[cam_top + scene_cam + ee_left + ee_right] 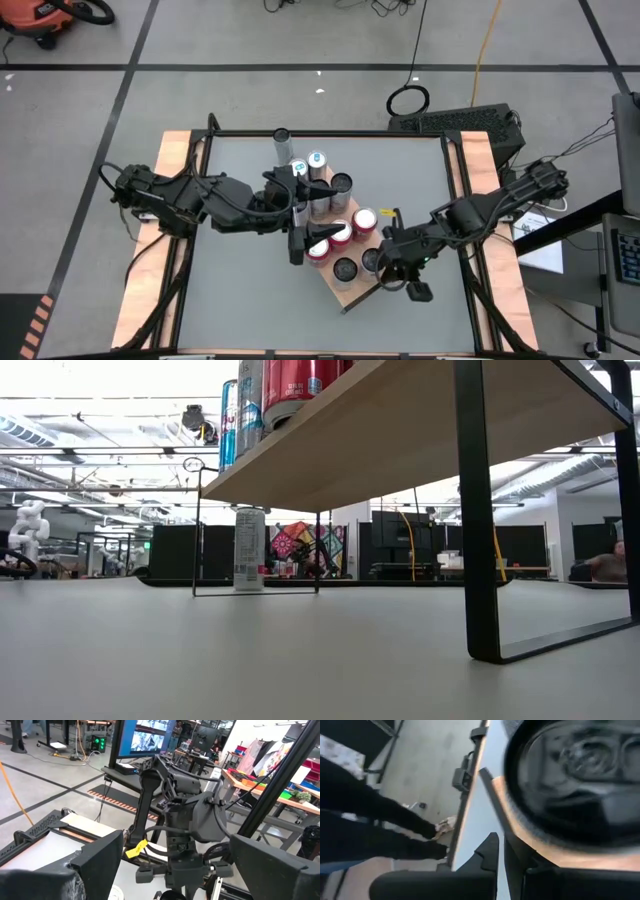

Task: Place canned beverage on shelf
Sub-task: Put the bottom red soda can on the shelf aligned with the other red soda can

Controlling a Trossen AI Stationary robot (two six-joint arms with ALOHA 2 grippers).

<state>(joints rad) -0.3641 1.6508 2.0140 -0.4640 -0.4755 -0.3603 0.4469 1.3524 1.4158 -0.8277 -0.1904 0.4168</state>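
Shelf, frame centre, carrying cans. Left end effector wide, above cans. Right end effector closed, empty, at shelf's right edge.

The overhead camera looks straight down on the whole grey table, the shelf at about five o'clock from centre. The low camera sits at tabletop height beside that shelf, facing level into the room. The left wrist camera faces the right arm close by. The right wrist camera sits tight against a can top.
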